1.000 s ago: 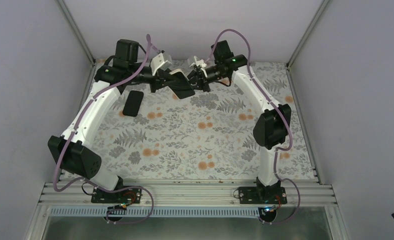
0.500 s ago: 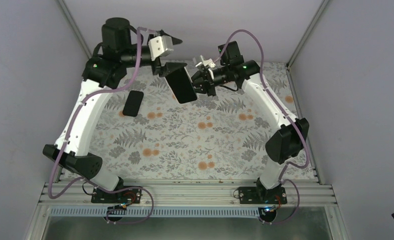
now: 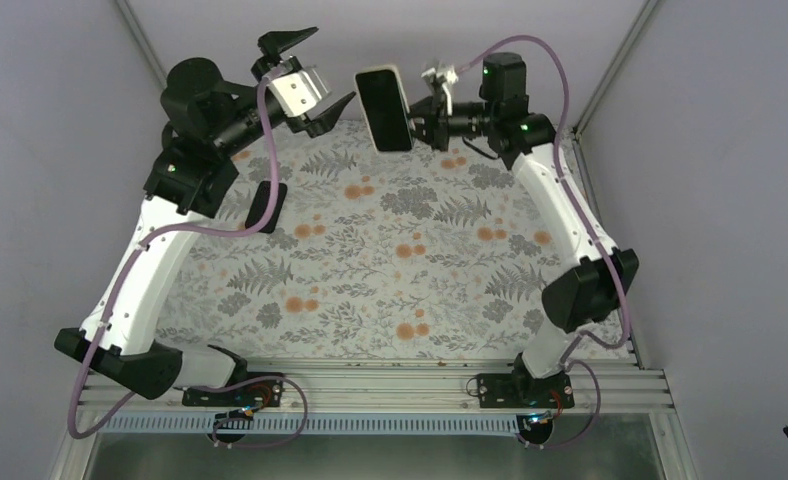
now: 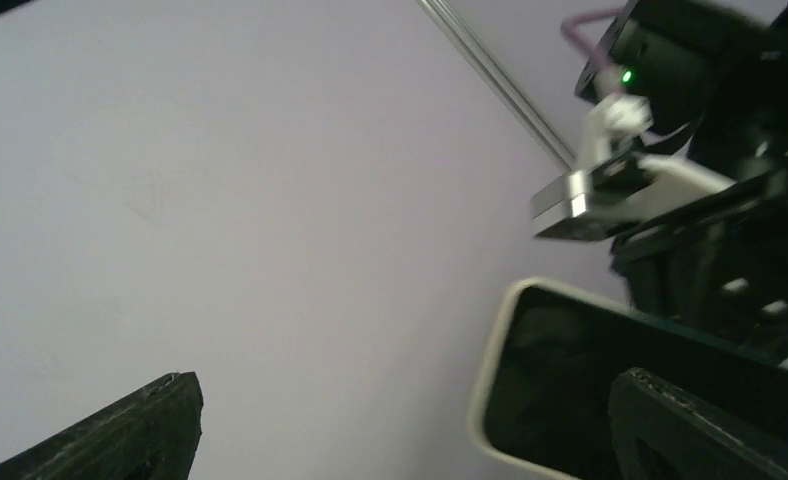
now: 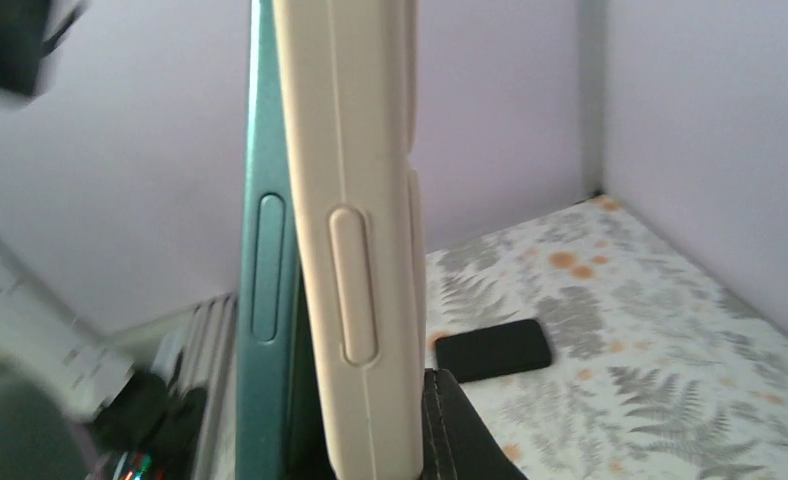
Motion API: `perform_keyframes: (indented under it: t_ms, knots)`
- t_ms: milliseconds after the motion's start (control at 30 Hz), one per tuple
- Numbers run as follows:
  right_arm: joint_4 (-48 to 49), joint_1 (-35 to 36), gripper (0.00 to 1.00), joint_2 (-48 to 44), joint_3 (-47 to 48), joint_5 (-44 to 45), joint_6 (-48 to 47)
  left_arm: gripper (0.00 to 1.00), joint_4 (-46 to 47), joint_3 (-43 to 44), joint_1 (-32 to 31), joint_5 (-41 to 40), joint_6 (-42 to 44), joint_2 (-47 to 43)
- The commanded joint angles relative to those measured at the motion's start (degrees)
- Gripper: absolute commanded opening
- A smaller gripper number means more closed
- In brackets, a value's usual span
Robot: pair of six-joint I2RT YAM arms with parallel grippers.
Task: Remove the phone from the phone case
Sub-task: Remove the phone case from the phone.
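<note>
The phone (image 3: pixel 384 108), dark-screened with a teal body (image 5: pixel 268 250), sits in a cream phone case (image 5: pixel 355 230) and is held upright, high near the back wall. My right gripper (image 3: pixel 425 112) is shut on it from the right, one black finger (image 5: pixel 460 430) pressing the case's back. In the right wrist view the teal edge stands beside the cream shell. My left gripper (image 3: pixel 335 62) hangs open to the left of the phone, apart from it. In the left wrist view its fingertips (image 4: pixel 120 430) frame bare wall, with the phone's cream rim (image 4: pixel 490 380) at the right.
A flat black slab (image 3: pixel 266 207) lies on the floral table mat (image 3: pixel 390 280) at the back left, also seen from the right wrist (image 5: pixel 493 350). Grey walls close in the back and both sides. Both arms are raised over the far half of the table.
My left gripper let go of the phone, opened wide and rose up and to the left. My right arm lifted the cased phone up toward the back wall.
</note>
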Motion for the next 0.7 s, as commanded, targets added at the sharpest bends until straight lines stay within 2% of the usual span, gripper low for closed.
perform_keyframes:
  t_ms: [0, 133, 367, 533, 667]
  knots:
    - [16.6, -1.7, 0.03, 7.9, 8.0, 9.7, 24.0, 1.00, 12.2, -3.6, -4.0, -8.8, -1.4, 0.8]
    - [19.2, -2.3, 0.03, 16.0, 17.7, 13.3, 30.9, 1.00, 17.3, -6.3, -9.0, -15.4, 0.4, 3.4]
    - [17.4, -2.3, 0.03, 19.6, 25.9, 19.7, 30.8, 0.98, 27.2, -12.8, -11.7, -23.2, 1.5, 7.6]
    - [24.9, -3.0, 0.03, 18.4, 23.9, 21.4, 33.7, 0.95, 34.1, -14.9, -12.7, -29.1, 1.3, 11.6]
    - [25.6, -3.3, 0.03, 18.5, 25.0, 21.6, 34.7, 0.94, 39.0, -15.3, -13.2, -31.8, 2.3, 14.9]
